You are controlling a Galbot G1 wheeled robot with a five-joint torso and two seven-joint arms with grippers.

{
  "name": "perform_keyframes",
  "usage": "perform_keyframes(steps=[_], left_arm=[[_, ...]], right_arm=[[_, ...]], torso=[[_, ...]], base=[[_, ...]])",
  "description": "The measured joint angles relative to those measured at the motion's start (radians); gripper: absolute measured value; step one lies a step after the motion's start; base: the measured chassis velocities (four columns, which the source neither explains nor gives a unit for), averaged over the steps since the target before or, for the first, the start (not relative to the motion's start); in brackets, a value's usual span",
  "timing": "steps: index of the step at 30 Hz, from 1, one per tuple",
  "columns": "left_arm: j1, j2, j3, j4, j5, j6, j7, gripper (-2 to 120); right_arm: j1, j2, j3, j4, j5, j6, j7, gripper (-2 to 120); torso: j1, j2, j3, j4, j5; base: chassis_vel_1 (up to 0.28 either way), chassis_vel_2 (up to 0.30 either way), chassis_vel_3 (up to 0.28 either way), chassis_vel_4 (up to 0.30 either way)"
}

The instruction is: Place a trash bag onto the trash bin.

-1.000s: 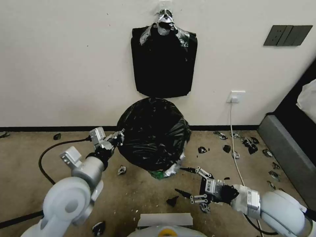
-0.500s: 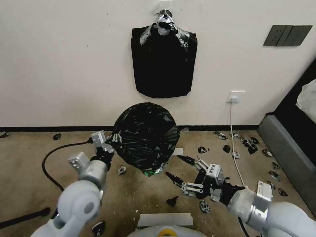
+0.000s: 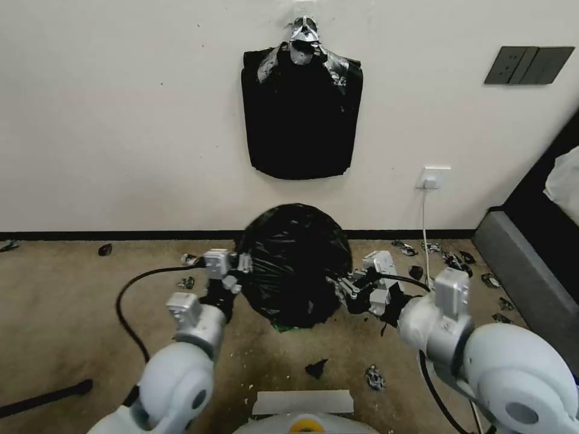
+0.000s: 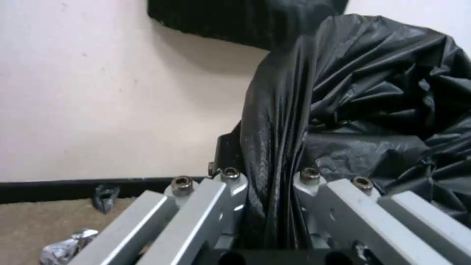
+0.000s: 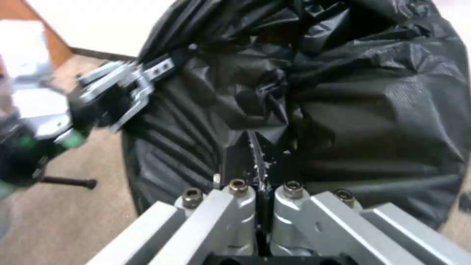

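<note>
We note the trash bag (image 3: pixel 295 265) ballooned into a dark, crinkled dome on the carpet, in front of the wall, directly below the flat bundle of black bags (image 3: pixel 301 114) hanging there. Left tool (image 3: pixel 241 268) sits at the bag's left flank, clamped on a bunched pleat of film; its wrist view shows the plastic pinched between the two fingers (image 4: pixel 230 191). Right tool (image 3: pixel 345 288) sits at the bag's right flank, closed against the film, fingers (image 5: pixel 240 202) together with no black plastic seen between. We judge only the left grip holds the thin film, while the closed right tool reaches in over the bag. The trash bin itself is hidden under the plastic; we cannot tell how far the bag covers it. Torn black scraps (image 3: pixel 446 262) litter the carpet right of the bag.
</note>
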Motion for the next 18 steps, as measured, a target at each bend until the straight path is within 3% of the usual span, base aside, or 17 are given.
perform_keyframes(steps=[4,6,10,18], left_arm=[[-0.004,0.001,0.025,0.004,0.033,-0.004,0.006,6],[-0.049,0.013,0.097,0.032,0.069,-0.006,0.013,6],[-0.070,0.015,0.139,0.048,0.090,-0.009,0.026,6],[-0.072,-0.006,0.174,0.073,0.136,-0.016,0.032,6]], right_arm=[[0.063,0.022,-0.015,0.000,0.071,-0.067,0.076,0],[0.097,0.064,-0.013,-0.001,0.136,-0.181,0.175,0],[0.128,0.109,-0.026,-0.015,0.198,-0.260,0.259,0],[0.304,0.202,-0.181,-0.124,0.330,-0.361,0.450,0]], torso=[[0.000,0.000,0.000,0.0007,0.0001],[0.000,0.000,0.000,-0.0003,-0.0004],[0.000,0.000,0.000,-0.0004,0.0001],[0.000,0.000,0.000,-0.0001,0.0000]], base=[[0.000,0.000,0.000,0.000],[0.000,0.000,0.000,0.000],[0.000,0.000,0.000,0.000],[0.000,0.000,0.000,0.000]])
